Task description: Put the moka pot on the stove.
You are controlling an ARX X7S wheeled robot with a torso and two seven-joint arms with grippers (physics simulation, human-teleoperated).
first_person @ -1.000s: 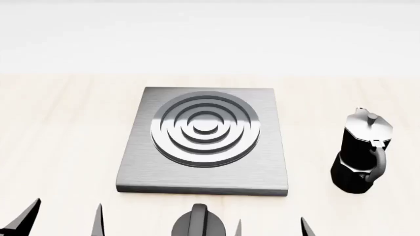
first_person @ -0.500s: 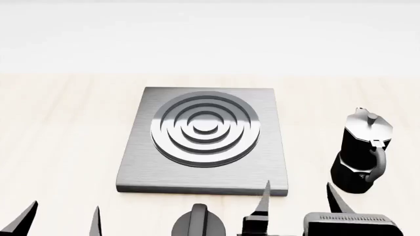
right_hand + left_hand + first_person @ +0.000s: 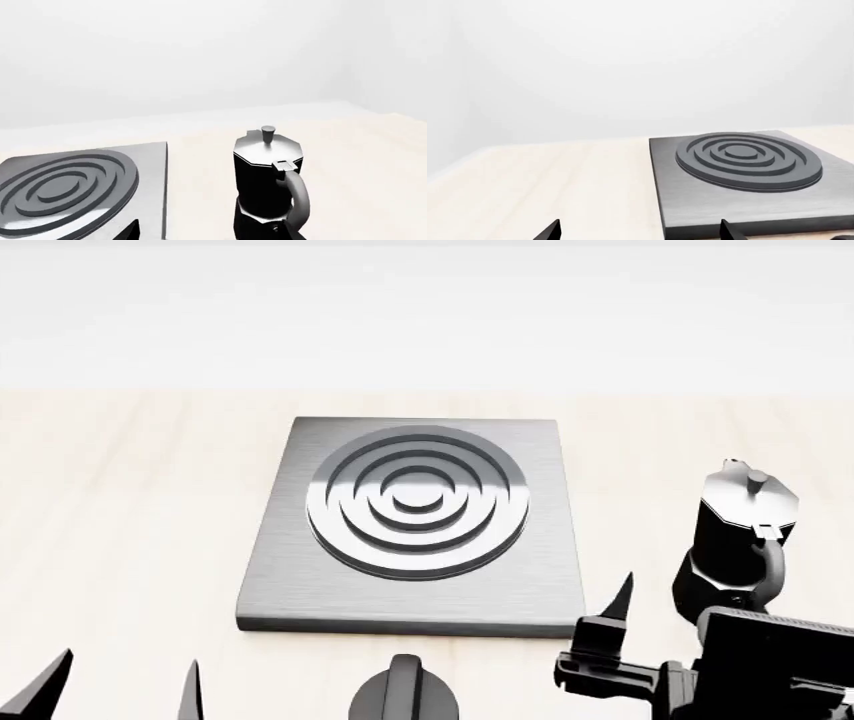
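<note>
head view, moka pot [image 3: 738, 545] upright right of stove [image 3: 274, 585], right tool [image 3: 667, 615] wide just before it, left tool [image 3: 120, 685] wide

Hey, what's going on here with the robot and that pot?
The right gripper is open and near the moka pot, which stands upright on the wooden table to the right of the stove, handle towards the robot. Nothing is held yet. The left gripper is open at the near edge, and the burner is bare.

A simulated kitchen counter.
A stove [image 3: 414, 530] lies on a pale wooden countertop [image 3: 120, 500]; a moka pot [image 3: 737, 540] stands right of it.
</note>
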